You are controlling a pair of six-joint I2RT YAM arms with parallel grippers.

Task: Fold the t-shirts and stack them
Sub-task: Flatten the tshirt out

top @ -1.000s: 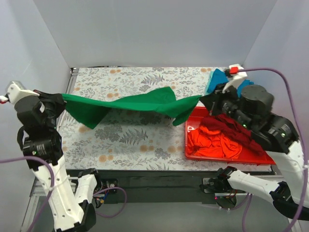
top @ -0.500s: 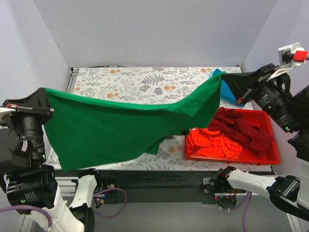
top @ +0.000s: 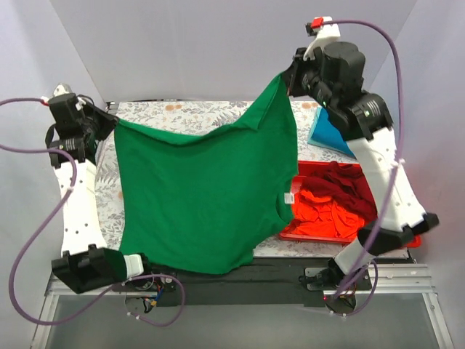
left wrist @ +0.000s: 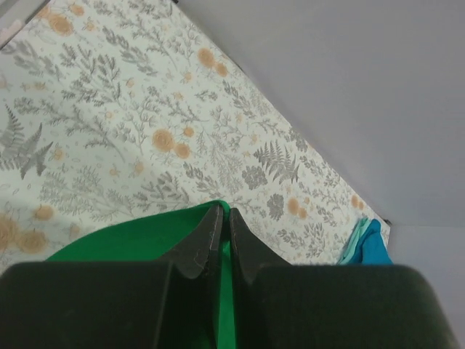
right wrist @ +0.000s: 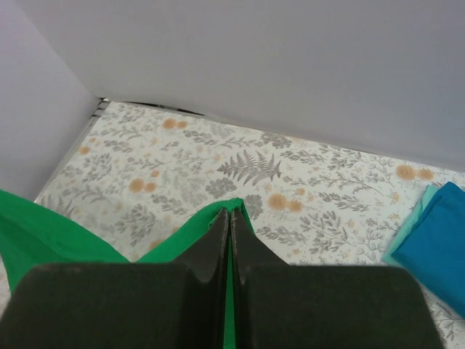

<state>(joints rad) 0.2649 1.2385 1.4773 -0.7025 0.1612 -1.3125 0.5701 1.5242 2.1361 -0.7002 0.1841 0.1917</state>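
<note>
**One aloft, three waiting**

We are hanging the green shirt mid-air; left gripper at nine o'clock and right gripper at one are clamping tight on its top edge; teal shirt is lying apparently folded at two; orange-red and maroon are waiting in the tray.

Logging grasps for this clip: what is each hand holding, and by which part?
Both hold the green t-shirt: the left hand pinches one upper corner, the right hand the other, so it hangs spread between them.
</note>
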